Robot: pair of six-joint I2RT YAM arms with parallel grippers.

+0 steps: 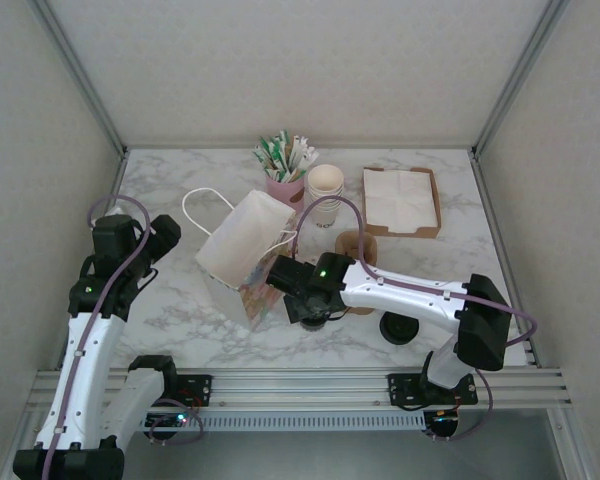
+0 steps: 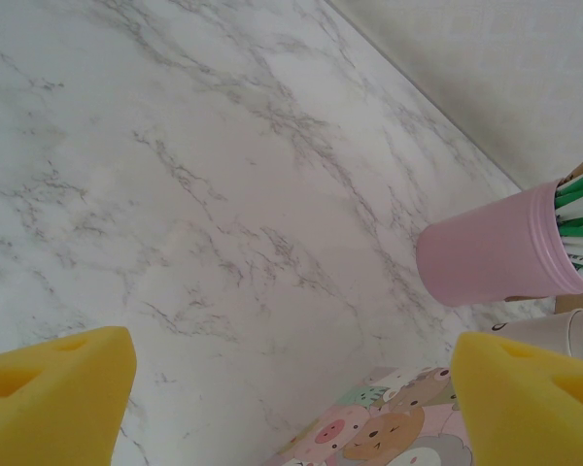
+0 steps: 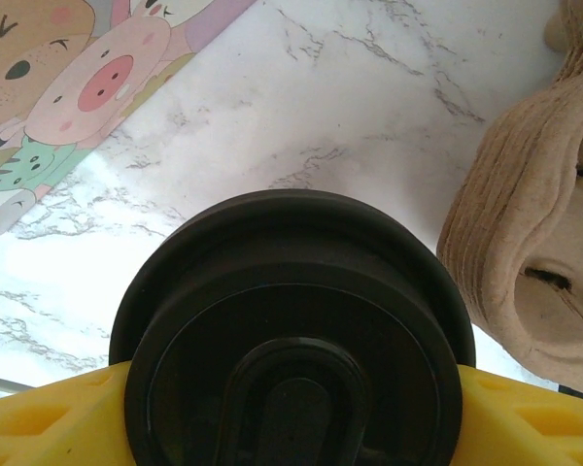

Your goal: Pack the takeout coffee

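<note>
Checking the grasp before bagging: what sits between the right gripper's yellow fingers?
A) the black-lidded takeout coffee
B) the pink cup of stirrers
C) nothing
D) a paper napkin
A: the takeout coffee, black lid up, sits between the yellow fingers of the right gripper.

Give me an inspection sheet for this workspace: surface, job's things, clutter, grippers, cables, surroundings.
Surface: white grey-veined marble tabletop, no spills seen.
Job's things: takeout coffee cup with a round black plastic lid, close to the white cartoon-printed paper bag.
Clutter: pink cup of stirrers; stack of cream paper cups; brown cardboard napkin tray; brown pulp cup carrier.
Grippers: left gripper open over bare marble; right gripper shut on the coffee.
Cables: purple cables run along both arms.
Surroundings: aluminium frame posts, plain off-white walls.
</note>
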